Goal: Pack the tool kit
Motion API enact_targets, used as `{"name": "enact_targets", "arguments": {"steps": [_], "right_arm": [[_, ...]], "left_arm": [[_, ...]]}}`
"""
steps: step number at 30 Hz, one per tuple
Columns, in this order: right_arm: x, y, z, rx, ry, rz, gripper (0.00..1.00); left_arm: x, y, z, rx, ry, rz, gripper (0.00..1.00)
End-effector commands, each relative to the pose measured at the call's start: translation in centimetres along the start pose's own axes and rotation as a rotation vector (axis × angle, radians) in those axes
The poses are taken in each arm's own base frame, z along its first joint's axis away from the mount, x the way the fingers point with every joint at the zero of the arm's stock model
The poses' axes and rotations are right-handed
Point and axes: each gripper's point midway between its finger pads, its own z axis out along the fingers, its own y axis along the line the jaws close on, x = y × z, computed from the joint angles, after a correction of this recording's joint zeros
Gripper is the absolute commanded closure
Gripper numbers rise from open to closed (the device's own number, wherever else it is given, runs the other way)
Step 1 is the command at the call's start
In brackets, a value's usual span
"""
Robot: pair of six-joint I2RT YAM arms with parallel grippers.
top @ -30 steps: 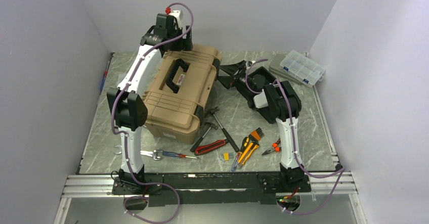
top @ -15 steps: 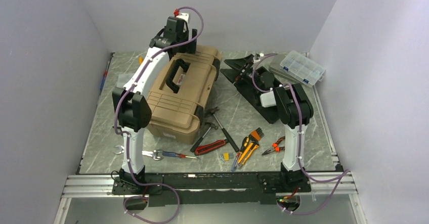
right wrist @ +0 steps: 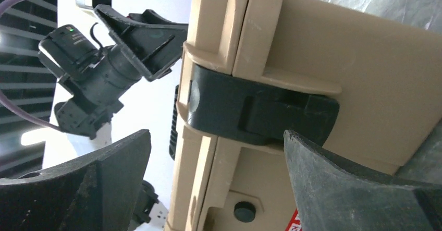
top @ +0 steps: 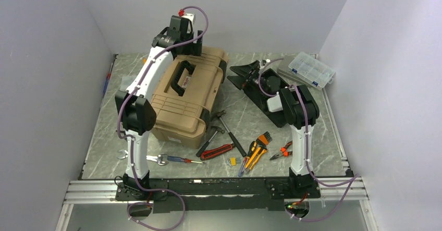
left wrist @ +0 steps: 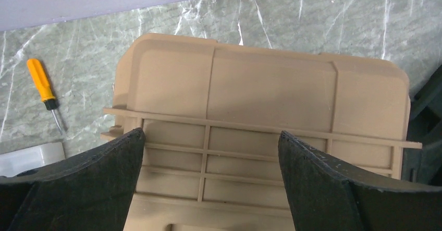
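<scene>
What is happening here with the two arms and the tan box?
Two robot arms are working at the tan toolbox, whose lid is shut. The left gripper hovers open over its far end. The right gripper is open in front of a black latch on its side. Neither holds anything. The hand tools lie loose on the table, not yet packed.

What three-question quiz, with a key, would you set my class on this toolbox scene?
1. True or false: the toolbox lid is open.
2. The right gripper faces which? A black latch; B lid handle; C organiser case.
3. Fill in: the left gripper hovers over the toolbox's far end with jaws ____.
Key: 1 false; 2 A; 3 open.
</scene>
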Motion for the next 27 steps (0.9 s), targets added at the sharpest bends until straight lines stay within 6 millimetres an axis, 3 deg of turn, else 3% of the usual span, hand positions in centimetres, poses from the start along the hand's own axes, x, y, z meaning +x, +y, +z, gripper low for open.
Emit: {"name": "enact_targets", "arguments": {"steps": [1,6,11,14,18,22,27], "right_arm": [[-0.4,1.5,1.3,-0.075,0.021,-0.133,0.00],[-0.7,-0.2,1.9,-0.045,0.023,-0.116,0.00],[-1.0,-1.8,1.6,0.032,-0.013,-0.108,0.00],[-0.9,-2.4,1.7,0.032,-0.012,-0.086,0.00],[-0.6,-2.7,2.4,0.007,0.004,-0.066,0.00],[0.4,-2.9,3.1,-0.001,0.031,-0.075,0.00],[1.2,-3.1,3.5,-0.046,0.043,-0.046,0.00]], "left_arm": [[-0.2,-0.2,-4.0,0.029,0.040,0.022,0.01],[-4.1,0.9,-7.7,0.015,-0.093,0.026,0.01],[-5.0,4.7,-8.4,-0.030,-0.111,-0.022,0.01],[-3.8,6.4,-6.9,-0.036,-0.067,-0.040,0.01],[-1.1,6.9,-3.7,-0.011,0.027,-0.057,0.01],[0.7,5.8,-1.3,0.082,0.079,-0.079,0.01],[1.1,4.9,0.0,0.217,0.083,-0.207,0.01]]}}
